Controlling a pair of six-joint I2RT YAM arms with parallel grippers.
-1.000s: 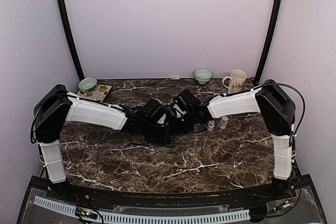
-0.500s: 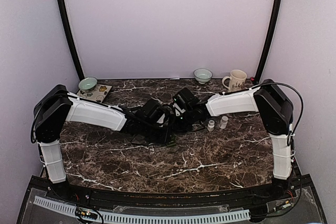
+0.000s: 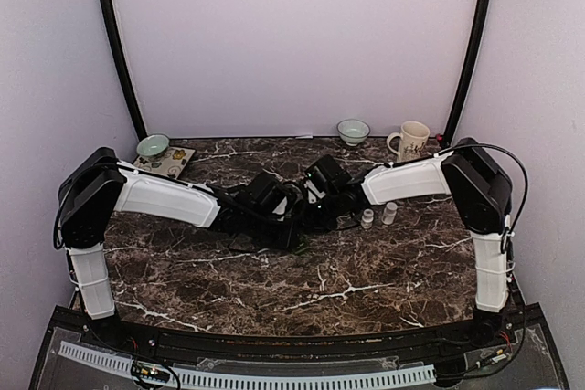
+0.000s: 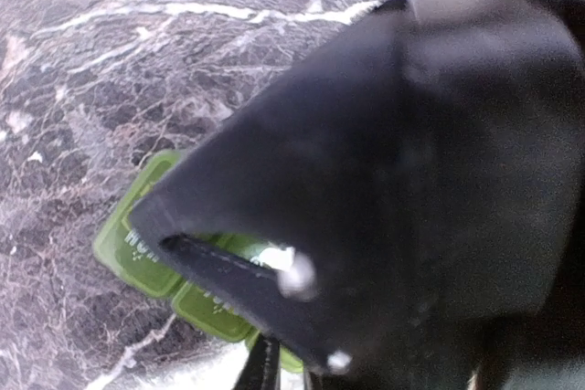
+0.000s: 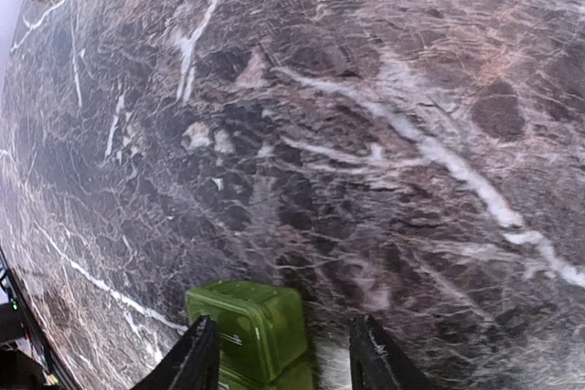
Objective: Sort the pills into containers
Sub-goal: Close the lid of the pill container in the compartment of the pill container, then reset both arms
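Right wrist view: right gripper hanging low over the marble table, jaws standing about half open. Green pill box sitting between the two fingertips, one end of it poking up into the gap. It is lying hard against the picture-left tip, possibly touching, while a strip of bare marble is showing between it and the other tip. Lid on that end appearing shut, with faint raised lettering too small to read. Left wrist view: left gripper filling most of the frame as a blurred black mass, so I cannot tell whether its jaws are clenched or released; only a thin dark slit is showing along its lower edge. The green pill box is peeking out directly beneath those jaws, two shut lids showing, lying flat on the marble. Top external view: both arms reaching in from either side and meeting over the middle of the table, the two grippers sitting just beside each other, the box mostly hidden under them. Two small white bottles standing upright just to the right of the right gripper's jaws, close together and apart from the box. Beyond the jaws, along the far edge, a mug is standing with a pale bowl beside it. A second bowl is sitting far to the left, next to a patterned tile.
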